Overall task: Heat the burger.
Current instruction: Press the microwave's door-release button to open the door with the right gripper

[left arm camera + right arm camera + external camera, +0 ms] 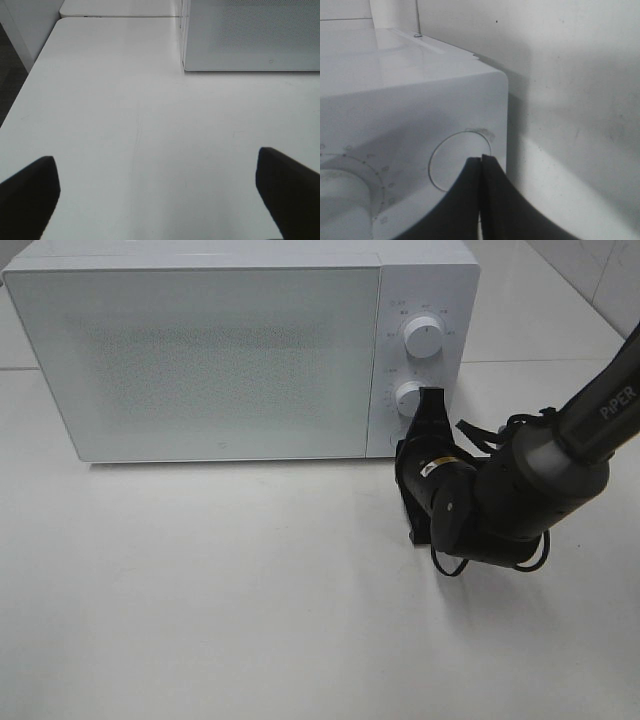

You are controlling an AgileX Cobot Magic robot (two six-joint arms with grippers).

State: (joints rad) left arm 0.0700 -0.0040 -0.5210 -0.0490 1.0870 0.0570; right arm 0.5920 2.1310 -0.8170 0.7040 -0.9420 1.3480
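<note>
The burger is out of view. The white microwave stands at the back of the table with its frosted door closed. My right gripper is shut with nothing between its fingers, and its tips are against the control panel just below the lower knob. In the right wrist view the shut tips rest on the edge of a round button beside a dial. My left gripper is open over bare table, with a corner of the microwave ahead of it.
An upper knob sits above the lower one on the panel. The white table stretches out in front of the microwave. The table's left edge drops off to a dark floor. Plain white surfaces are behind the microwave.
</note>
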